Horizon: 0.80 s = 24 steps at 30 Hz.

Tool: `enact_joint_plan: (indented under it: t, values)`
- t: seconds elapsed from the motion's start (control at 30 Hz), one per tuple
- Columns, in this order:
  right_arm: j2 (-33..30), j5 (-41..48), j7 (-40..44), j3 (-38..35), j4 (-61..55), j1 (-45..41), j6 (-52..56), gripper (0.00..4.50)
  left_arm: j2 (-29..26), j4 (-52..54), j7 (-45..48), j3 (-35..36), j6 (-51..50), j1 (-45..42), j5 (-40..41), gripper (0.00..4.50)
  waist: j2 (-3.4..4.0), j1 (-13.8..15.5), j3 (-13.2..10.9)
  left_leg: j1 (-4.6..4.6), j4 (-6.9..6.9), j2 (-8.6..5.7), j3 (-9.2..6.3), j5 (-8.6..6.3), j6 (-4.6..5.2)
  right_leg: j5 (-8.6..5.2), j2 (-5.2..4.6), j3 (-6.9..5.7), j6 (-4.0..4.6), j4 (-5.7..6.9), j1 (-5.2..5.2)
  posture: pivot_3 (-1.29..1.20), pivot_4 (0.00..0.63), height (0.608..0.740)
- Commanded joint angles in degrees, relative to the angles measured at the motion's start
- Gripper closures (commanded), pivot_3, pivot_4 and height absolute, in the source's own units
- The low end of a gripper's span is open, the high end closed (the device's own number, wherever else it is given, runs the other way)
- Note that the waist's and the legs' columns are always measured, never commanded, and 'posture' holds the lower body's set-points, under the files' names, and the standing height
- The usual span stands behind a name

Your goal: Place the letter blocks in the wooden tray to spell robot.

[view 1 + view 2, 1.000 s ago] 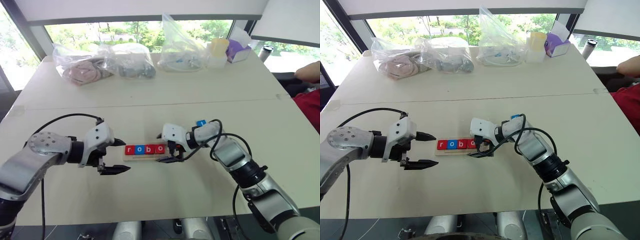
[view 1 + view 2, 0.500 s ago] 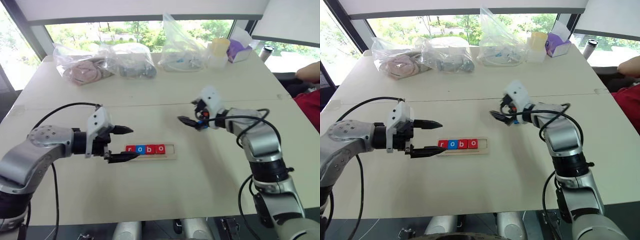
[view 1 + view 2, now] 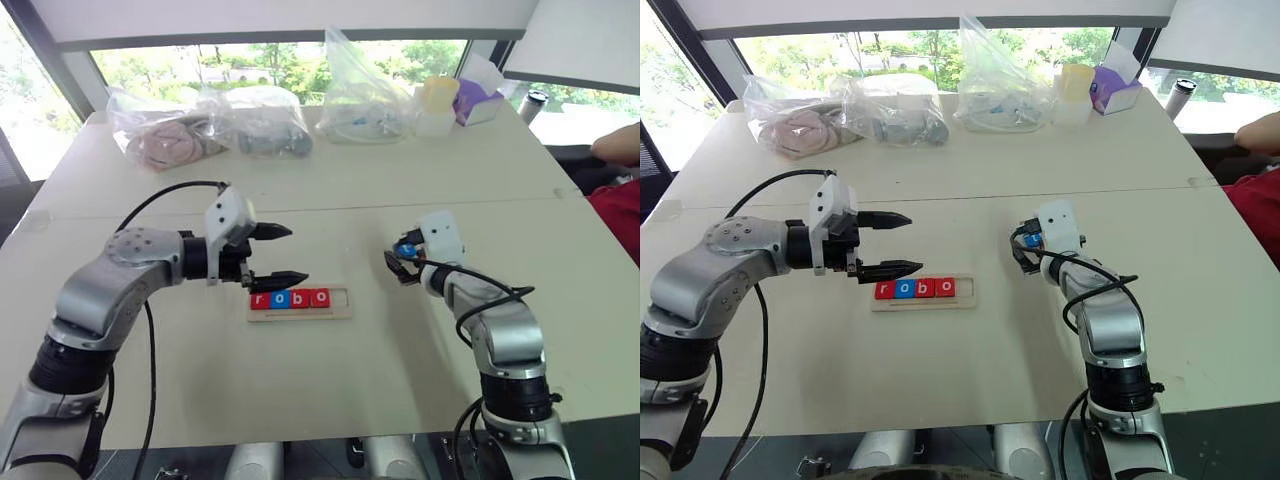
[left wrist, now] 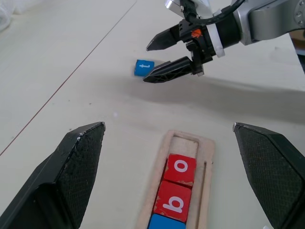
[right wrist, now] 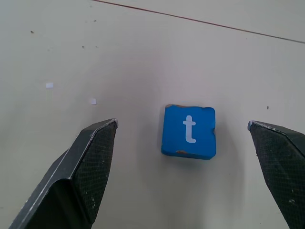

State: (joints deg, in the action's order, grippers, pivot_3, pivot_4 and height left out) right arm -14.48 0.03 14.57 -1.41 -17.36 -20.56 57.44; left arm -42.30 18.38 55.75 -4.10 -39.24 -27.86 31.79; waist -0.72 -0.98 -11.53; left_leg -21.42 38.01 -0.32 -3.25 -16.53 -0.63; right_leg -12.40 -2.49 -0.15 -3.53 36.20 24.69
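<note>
Left pincer (image 3: 282, 254): fingers spread wide, empty, hovering just left of and slightly beyond the wooden tray (image 3: 341, 303), pointing rightward along it.

Wooden tray: lies on the counter (image 3: 300, 390) near centre, long axis running left to right. It carries four letter blocks side by side, reading r (image 3: 261, 300), o (image 3: 281, 299), b (image 3: 300, 298), o (image 3: 320, 297). Colours left to right: red, blue, red, red. One slot at the right end of the tray stands vacant.

Fifth block, blue t (image 5: 188, 131): lies flat and face-up on the bare counter, to the right of and farther back than the tray, apart from it.

Right pincer (image 3: 402, 266): fingers spread wide, empty, directed at the t block, which sits between the two fingers in the right wrist view. No contact is visible.

Governing relation: the t block lies directly ahead of the right pincer, centred in its span, and well apart from the left pincer. The right arm is the nearer by a clear margin and is judged the one to take it; the vacant slot lies left and nearer from the block.

Count: blocks five (four seated, one loose); tray one; pincers two, both empty
</note>
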Motion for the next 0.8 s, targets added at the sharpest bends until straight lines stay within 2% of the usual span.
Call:
enact_joint_plan:
  t: [0.03, 0.1, 0.23, 0.27, 0.43, 0.57, 0.7, 0.8]
  values:
    - [0.7, -0.4, -1.8, 0.4, 3.1, 0.0, -4.2, 0.06, 0.2, 0.8, 0.3, -0.7, 1.4, -1.1, -1.1, 0.00, 0.00, 0.0, 0.0, 0.00, 0.00, 0.00, 0.00, 0.00, 0.00, 0.00, 0.00, 0.00, 0.00, 0.00, 0.00, 0.00, 0.150, 0.740]
    - [1.0, -0.3, -2.6, 0.5, 5.7, -0.5, -6.4, 0.93, 0.3, 0.9, 0.3, -0.7, 1.3, -1.0, -1.2, 0.00, -0.01, -0.1, 0.0, 0.03, 0.00, 0.01, 0.02, 0.00, 0.00, 0.00, 0.00, 0.00, 0.00, 0.00, -0.01, 0.00, 0.150, 0.740]
    - [1.8, 1.0, -2.3, -0.1, 7.9, -1.0, -9.2, 3.03, 0.4, 1.4, 0.1, -0.9, 1.2, -0.4, -1.7, 0.00, -0.01, 0.0, 0.0, 0.06, 0.01, 0.01, -0.01, 0.00, 0.01, 0.00, 0.01, 0.00, 0.02, 0.01, -0.05, 0.00, 0.150, 0.740]
    - [1.8, 1.0, -2.4, 0.0, 7.9, -1.0, -9.2, 3.36, 0.4, 1.4, 0.0, -0.9, 1.2, -0.3, -1.7, 0.00, -0.02, 0.0, 0.0, 0.06, 0.01, 0.01, -0.01, 0.00, 0.01, 0.00, 0.02, 0.00, 0.02, 0.01, -0.06, 0.00, 0.150, 0.740]
    - [1.1, 0.5, -3.6, 0.3, 3.4, 0.3, -5.7, 3.33, 0.3, 2.0, -0.4, -0.6, 0.8, 0.4, -1.5, 0.00, -0.02, 0.0, 0.0, 0.06, 0.01, 0.02, -0.01, 0.00, 0.01, 0.00, 0.00, 0.00, 0.01, 0.01, -0.06, 0.00, 0.150, 0.740]
    - [4.3, -0.5, -9.6, -3.5, -7.8, 3.2, 1.2, 3.33, 0.8, 2.5, -0.5, -0.9, 0.5, 0.3, -1.1, 0.00, -0.01, 0.3, 0.0, -0.01, -0.01, 0.02, -0.08, 0.00, 0.00, -0.01, 0.00, -0.03, -0.01, 0.00, -0.03, 0.00, 0.150, 0.740]
    - [9.9, -0.9, -13.8, -4.2, -22.8, 9.0, 12.8, 3.33, 1.8, 1.9, 0.3, -2.3, 1.2, -0.5, -1.4, 0.00, -0.01, 0.2, 0.0, -0.03, -0.03, 0.02, -0.09, 0.00, 0.00, -0.02, -0.02, -0.03, -0.03, -0.01, 0.00, 0.00, 0.150, 0.740]
    - [11.7, -2.6, -16.5, -3.3, -26.8, 10.7, 17.9, 3.33, 2.7, 0.1, 1.4, -3.6, 2.1, -1.7, -2.2, 0.00, 0.00, 0.0, 0.0, 0.01, -0.03, 0.03, -0.11, 0.00, 0.00, -0.06, -0.02, -0.01, 0.07, -0.01, 0.01, 0.00, 0.150, 0.740]
